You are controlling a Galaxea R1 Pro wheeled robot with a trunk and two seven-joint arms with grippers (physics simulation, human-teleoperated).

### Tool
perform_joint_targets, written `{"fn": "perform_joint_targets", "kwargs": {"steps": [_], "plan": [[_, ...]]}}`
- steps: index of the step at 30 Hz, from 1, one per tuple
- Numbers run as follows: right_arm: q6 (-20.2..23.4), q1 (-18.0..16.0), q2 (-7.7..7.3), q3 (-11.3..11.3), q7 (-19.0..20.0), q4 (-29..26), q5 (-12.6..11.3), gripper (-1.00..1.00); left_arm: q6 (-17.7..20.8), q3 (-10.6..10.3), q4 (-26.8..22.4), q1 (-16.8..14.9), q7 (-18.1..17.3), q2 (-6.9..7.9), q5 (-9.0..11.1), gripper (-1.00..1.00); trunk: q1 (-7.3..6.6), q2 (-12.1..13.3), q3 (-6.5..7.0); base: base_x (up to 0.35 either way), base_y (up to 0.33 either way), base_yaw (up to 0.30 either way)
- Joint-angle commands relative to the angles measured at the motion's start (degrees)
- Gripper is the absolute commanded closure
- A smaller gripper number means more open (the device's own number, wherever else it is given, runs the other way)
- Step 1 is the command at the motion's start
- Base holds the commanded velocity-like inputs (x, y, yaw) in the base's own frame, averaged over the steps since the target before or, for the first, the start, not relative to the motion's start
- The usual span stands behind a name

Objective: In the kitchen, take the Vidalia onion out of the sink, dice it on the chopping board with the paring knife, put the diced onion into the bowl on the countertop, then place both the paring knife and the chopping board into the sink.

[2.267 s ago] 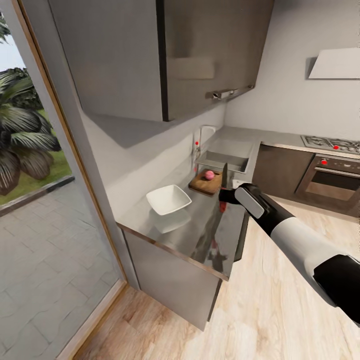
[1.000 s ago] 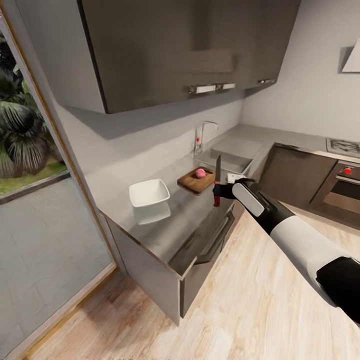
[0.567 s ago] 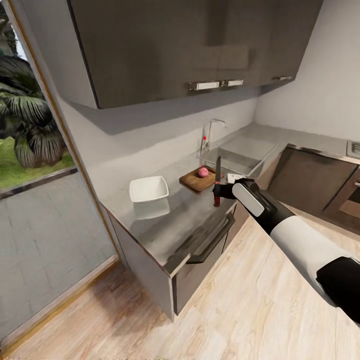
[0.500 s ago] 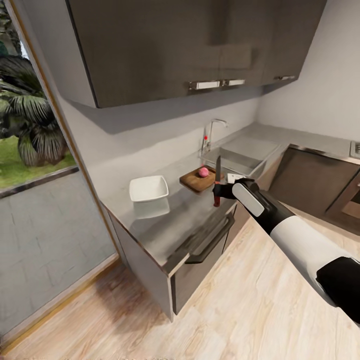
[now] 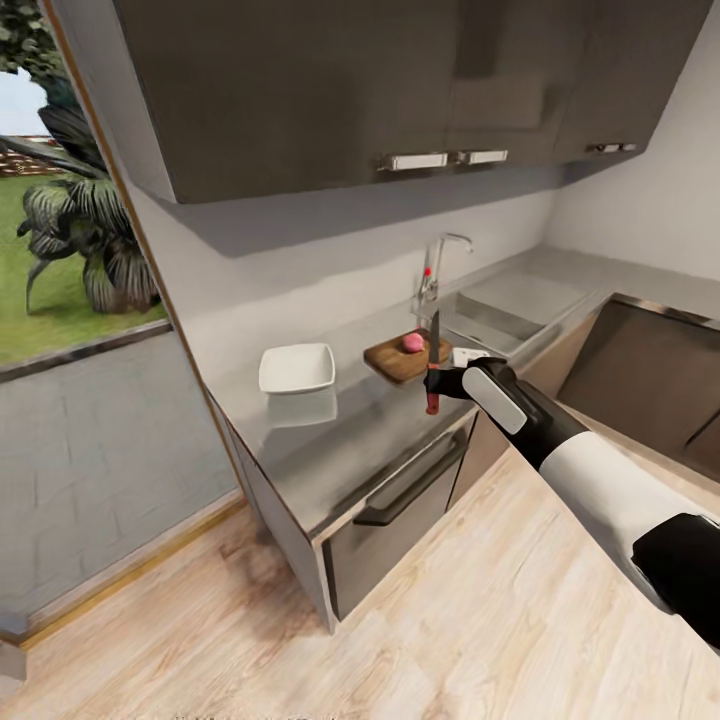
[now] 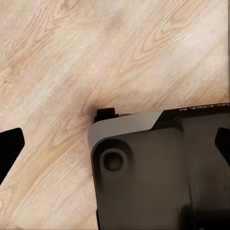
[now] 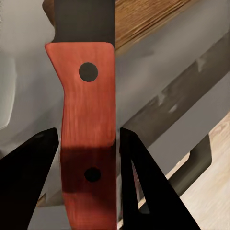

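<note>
- The Vidalia onion (image 5: 412,342) sits on the chopping board (image 5: 398,361), a small pink lump near the board's far end.
- The chopping board lies flat on the countertop (image 5: 330,455), just beside the sink (image 5: 490,318) on the sink's left.
- The bowl (image 5: 296,368) sits on the countertop too, left of the board and apart from it.
- Your right gripper (image 5: 440,384) is clenched on the paring knife (image 5: 433,365). Its black fingers (image 7: 136,175) press on both sides of the red handle.
- You hold the knife upright, blade up and red handle down. It is in the air at the near edge of the board, not touching the onion.
- The tall tap (image 5: 437,268) stands at the far left corner of the sink, by the wall.
- Your left gripper (image 6: 115,143) points down at the pale wood floor (image 6: 110,52). Its two dark fingertips are far apart, so it is spread wide with nothing in it.
</note>
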Motion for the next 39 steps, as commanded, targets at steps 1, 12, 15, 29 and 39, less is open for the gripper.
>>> {"fn": "perform_joint_targets", "kwargs": {"steps": [1, 12, 15, 29, 39], "plan": [[0.0, -0.1, -0.12, 0.3, -0.5, -0.1, -0.6, 1.00, -0.4, -0.5, 0.3, -0.1, 0.0, -0.08, 0.4, -1.00, 0.03, -0.1, -0.17, 0.000, -0.319, 0.216], [0.0, -0.1, -0.05, 0.3, -0.6, -0.2, -0.6, 1.00, -0.4, -0.5, 0.3, -0.1, 0.0, -0.08, 0.4, -1.00, 0.03, -0.1, -0.90, 0.000, -0.319, 0.216], [0.0, -0.1, -0.03, 0.4, -0.5, -0.1, -0.6, 1.00, -0.4, -0.5, 0.3, -0.1, 0.0, -0.08, 0.4, -1.00, 0.03, -0.1, -1.09, 0.000, -0.319, 0.216], [0.0, -0.1, -0.03, 0.4, -0.5, -0.2, -0.6, 1.00, -0.4, -0.5, 0.3, -0.1, 0.0, -0.08, 0.4, -1.00, 0.03, -0.1, -2.02, 0.000, -0.319, 0.216], [0.0, -0.1, 0.05, 0.8, -0.6, -0.2, -0.6, 1.00, -0.4, -0.5, 0.3, -0.1, 0.0, -0.08, 0.4, -1.00, 0.03, -0.1, -2.68, 0.000, -0.319, 0.215]]}}
